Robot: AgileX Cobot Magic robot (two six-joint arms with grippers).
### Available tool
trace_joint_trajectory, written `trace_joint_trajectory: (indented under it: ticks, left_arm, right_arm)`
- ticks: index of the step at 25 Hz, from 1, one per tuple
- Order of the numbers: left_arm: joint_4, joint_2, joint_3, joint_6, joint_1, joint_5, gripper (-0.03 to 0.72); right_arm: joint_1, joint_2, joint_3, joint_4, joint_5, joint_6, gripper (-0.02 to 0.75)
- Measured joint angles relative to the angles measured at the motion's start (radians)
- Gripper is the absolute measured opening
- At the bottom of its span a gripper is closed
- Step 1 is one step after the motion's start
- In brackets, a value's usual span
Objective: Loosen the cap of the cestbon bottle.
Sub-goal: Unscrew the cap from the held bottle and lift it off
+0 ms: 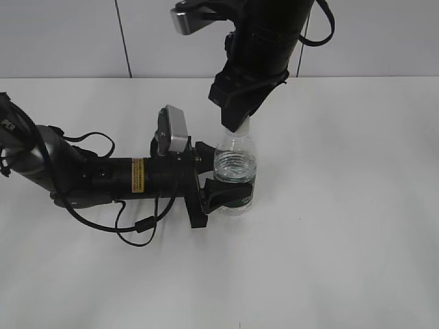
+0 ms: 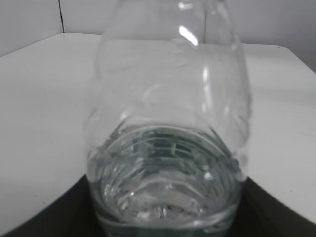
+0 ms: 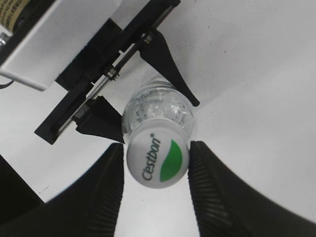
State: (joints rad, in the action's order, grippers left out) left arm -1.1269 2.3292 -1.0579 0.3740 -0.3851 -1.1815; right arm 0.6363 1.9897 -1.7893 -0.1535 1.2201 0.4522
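Standing upright on a white table (image 1: 357,260), a clear bottle (image 1: 235,164) is held near mid-table by two grippers. The left gripper (image 1: 221,193) is reached in from the left along the table and is clenched on the bottle's lower body, at the dark green label band (image 1: 241,203). From the left wrist, the ribbed body with water low inside is seen filling the view. The right gripper (image 3: 156,165) is lowered from above over the bottle's top. From the right wrist, the white cap (image 3: 157,160), marked with a green leaf and the word Cestbon, is seen sitting on the neck between two dark ribbed fingers (image 3: 210,187). The fingers are seen close against the cap's sides, with contact on the left; a firm grasp cannot be told.
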Motion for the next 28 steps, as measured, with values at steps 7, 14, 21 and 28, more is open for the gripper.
trace_joint_trajectory:
  ticks: [7,14,21,28]
  left_arm:
    - [-0.001,0.0,0.0,0.0,0.0,0.0,0.413]
    - [-0.001,0.0,0.0,0.0,0.0,0.0,0.413]
    - [-0.003,0.0,0.0,0.0,0.001,0.0,0.413]
    - [-0.003,0.0,0.0,0.0,0.001,0.0,0.413]
  right_arm:
    - [0.0,0.0,-0.002,0.006,0.001,0.0,0.314]
    - [0.0,0.004,-0.004,0.002,0.001,0.0,0.314]
    - [0.0,0.006,-0.006,-0.002,0.001,0.0,0.314]
    - [0.0,0.007,-0.009,-0.029,0.002,0.0,0.413]
